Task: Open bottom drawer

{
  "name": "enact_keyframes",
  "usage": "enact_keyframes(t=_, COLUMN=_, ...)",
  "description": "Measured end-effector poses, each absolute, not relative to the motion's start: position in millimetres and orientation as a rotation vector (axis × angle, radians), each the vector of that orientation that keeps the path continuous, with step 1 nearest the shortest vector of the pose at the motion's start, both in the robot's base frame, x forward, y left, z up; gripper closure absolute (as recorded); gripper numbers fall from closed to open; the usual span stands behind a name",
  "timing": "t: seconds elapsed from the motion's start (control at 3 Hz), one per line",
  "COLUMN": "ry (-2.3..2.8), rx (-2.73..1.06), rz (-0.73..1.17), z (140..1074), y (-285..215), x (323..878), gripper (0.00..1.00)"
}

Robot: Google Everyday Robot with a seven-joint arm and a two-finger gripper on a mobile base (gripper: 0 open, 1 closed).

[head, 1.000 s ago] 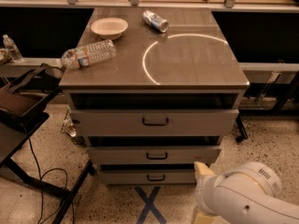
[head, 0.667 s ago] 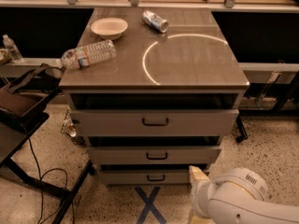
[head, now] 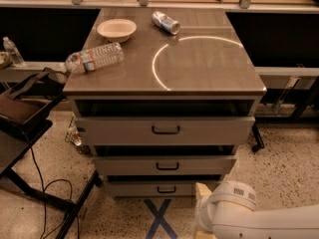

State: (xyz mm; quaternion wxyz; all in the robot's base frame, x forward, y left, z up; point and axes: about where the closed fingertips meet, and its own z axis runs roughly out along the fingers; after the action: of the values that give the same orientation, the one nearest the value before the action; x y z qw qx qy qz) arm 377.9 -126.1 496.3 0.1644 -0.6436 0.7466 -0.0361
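The grey metal cabinet (head: 164, 68) has three drawers. The bottom drawer (head: 134, 188) is the lowest one, with a low front panel and a small black loop handle (head: 166, 189). Its front stands only slightly out from the cabinet. Above it are the middle drawer (head: 124, 166) and the tall-fronted top drawer (head: 114, 131). My gripper (head: 202, 193) shows as a cream-coloured tip at the end of the white arm (head: 234, 215), low on the right. It is in front of the bottom drawer's right end and reaches below it, apart from the handle.
On the cabinet top lie a white bowl (head: 116, 30), a crushed can (head: 165, 22) and a plastic water bottle (head: 94, 58). A black stand with a bag (head: 25, 111) and cables (head: 45, 193) are on the left. A blue tape X (head: 159, 219) marks the floor in front.
The white arm has moved left and lower in the view, bringing the gripper closer to the bottom drawer's right end. The drawers and the things on top have not moved.
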Motion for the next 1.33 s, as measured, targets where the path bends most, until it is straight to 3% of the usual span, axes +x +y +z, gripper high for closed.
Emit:
enact_keyframes(t=0.33, ry=2.146, rx=-1.853, rz=-0.133, z=485, y=-129, x=389, gripper=0.0)
enact_keyframes(t=1.0, ry=2.234, rx=-1.99, rz=-0.318, z=367, y=-153, x=433, gripper=0.0)
enact_keyframes(t=1.33, ry=2.204, rx=-2.022, rz=-0.259, z=296, y=-160, x=440, gripper=0.0)
